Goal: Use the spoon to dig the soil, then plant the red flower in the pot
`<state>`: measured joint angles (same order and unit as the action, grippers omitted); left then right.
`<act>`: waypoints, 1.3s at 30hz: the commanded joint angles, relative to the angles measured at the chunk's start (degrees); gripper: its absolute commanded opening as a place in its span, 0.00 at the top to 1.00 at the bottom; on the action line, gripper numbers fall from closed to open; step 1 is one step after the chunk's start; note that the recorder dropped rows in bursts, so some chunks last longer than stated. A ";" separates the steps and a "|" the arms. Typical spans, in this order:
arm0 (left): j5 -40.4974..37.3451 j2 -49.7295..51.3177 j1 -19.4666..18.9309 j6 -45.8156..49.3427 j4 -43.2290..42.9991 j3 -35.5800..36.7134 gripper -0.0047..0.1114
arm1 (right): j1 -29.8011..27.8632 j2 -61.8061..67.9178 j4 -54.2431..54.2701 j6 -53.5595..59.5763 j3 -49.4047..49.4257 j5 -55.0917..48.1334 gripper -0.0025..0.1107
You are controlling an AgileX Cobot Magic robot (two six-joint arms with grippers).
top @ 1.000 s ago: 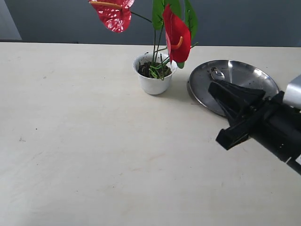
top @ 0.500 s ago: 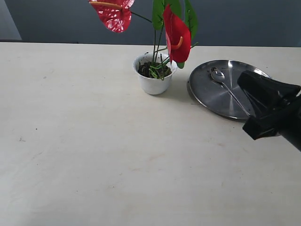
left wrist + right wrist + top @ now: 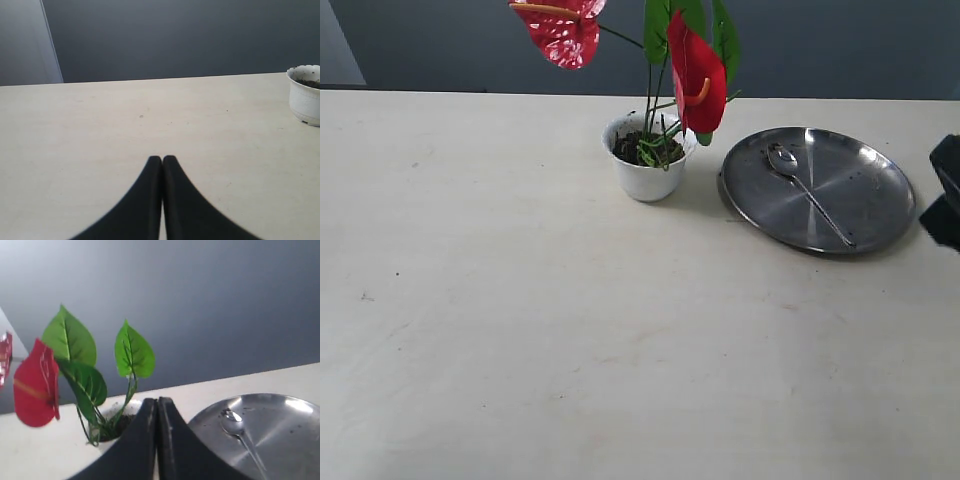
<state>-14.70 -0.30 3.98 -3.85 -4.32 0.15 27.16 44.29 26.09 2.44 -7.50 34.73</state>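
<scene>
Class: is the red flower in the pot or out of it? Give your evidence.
In. The red flower stands upright, stems rooted in the soil inside the pot.

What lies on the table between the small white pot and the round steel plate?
Nothing: in the exterior view, only a narrow strip of bare beige table separates the small white flared pot from the round shiny steel plate.

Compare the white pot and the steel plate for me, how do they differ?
The pot is white, small and deep; the plate is shiny steel, wide and shallow. The pot holds soil and the red flower; the plate carries the spoon, lying flat. Both stand on the table, apart.
</scene>
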 commanded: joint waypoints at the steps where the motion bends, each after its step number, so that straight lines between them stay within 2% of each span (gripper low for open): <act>1: 0.54 0.30 0.25 -0.05 0.14 -0.15 0.95 | -7.60 -13.66 -2.33 12.06 0.36 -21.69 0.98; 5: 0.54 0.30 0.25 -0.05 0.14 -0.15 0.95 | -14.28 -26.48 -3.01 14.43 0.36 -30.19 0.98; 12: 0.54 0.30 0.25 -0.05 0.14 -0.15 0.95 | -15.77 -35.35 -4.95 14.14 0.98 -35.55 0.98; 18: 0.54 0.30 0.25 -0.05 0.14 -0.15 0.95 | -19.70 -39.71 -15.88 2.84 6.38 -37.68 0.98; 22: 0.54 0.30 0.25 -0.05 0.14 -0.15 0.95 | -22.72 -44.02 -17.71 1.34 7.50 -41.36 0.98; 27: 0.54 0.30 0.25 -0.05 0.14 -0.15 0.95 | -23.86 -44.29 -21.08 -0.08 7.50 -43.85 0.98; 32: 0.54 0.30 0.25 -0.05 0.14 -0.15 0.95 | -23.86 -44.29 -25.25 -6.32 7.50 -46.89 0.98; 39: 0.54 0.30 0.25 -0.05 0.14 -0.15 0.95 | -23.86 -44.29 -27.27 -6.84 7.50 -51.44 0.98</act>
<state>-14.70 -0.30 3.98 -3.85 -4.32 0.15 3.65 0.36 0.00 -3.97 -0.08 -14.97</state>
